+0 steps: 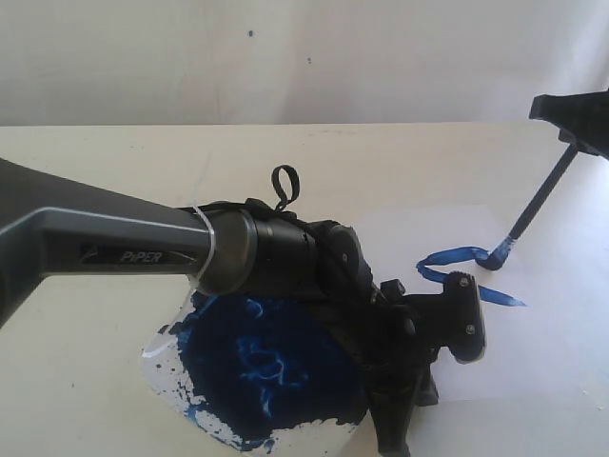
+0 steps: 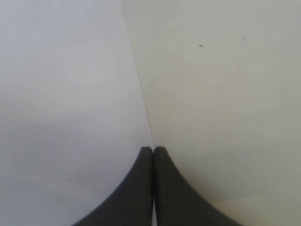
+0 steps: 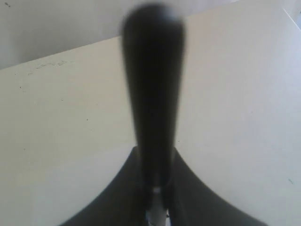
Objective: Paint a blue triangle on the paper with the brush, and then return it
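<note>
With my right gripper [image 3: 155, 153] clamped on the brush [image 1: 538, 203], bristles on the paper's [image 1: 542, 352] far right at the unfinished blue triangle [image 1: 455, 254], I should drag lightly to join the outline while my closed, empty left gripper [image 2: 154, 150] sits at the paper's edge.

Cream table [image 1: 95, 162] set against a plain off-white wall [image 1: 400, 57], in soft light.
Wall: matt and bare, fills the upper quarter of the exterior view, with two small dark specks [image 1: 250, 34] near upper centre. Table: pale cream, smooth top, occupying the rest of the frame; its far edge meets the wall in a straight horizontal line. Light: diffuse, even, slightly washed out.
</note>
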`<state>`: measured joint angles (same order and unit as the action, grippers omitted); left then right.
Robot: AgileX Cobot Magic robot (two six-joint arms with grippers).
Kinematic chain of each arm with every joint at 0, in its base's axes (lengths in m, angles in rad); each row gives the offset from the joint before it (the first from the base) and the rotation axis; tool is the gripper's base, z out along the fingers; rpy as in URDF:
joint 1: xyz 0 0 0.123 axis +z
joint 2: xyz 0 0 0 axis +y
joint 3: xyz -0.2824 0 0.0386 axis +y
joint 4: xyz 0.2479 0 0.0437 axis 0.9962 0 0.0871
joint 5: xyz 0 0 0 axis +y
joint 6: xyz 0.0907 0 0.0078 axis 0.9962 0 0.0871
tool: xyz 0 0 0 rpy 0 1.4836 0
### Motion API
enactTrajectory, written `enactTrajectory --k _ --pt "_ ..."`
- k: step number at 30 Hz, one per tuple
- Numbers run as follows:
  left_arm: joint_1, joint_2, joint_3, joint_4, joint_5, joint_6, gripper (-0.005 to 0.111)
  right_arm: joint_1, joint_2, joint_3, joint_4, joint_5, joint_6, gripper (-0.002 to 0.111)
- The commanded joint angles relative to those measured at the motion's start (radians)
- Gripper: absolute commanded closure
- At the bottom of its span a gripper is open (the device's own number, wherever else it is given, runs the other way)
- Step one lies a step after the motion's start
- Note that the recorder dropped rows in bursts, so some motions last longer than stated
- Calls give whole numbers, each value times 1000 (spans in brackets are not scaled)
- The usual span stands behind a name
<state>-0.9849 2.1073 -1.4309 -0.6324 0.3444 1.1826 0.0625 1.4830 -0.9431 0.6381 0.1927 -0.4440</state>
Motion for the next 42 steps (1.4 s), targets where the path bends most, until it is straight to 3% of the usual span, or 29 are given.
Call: enactTrajectory --k 1,11,23,42 --pt "-4 -1 1 -9 23 -2 107 -3 -8 3 -34 21 0 108" --pt "-4 -1 1 -9 23 -2 107 -3 -45 3 -91 49 10 108" --pt "-4 -1 1 -9 23 -2 107 -3 -66 3 -289 137 199 108" --pt "-4 -1 1 -9 23 -2 107 -3 -125 3 -389 245 276 108"
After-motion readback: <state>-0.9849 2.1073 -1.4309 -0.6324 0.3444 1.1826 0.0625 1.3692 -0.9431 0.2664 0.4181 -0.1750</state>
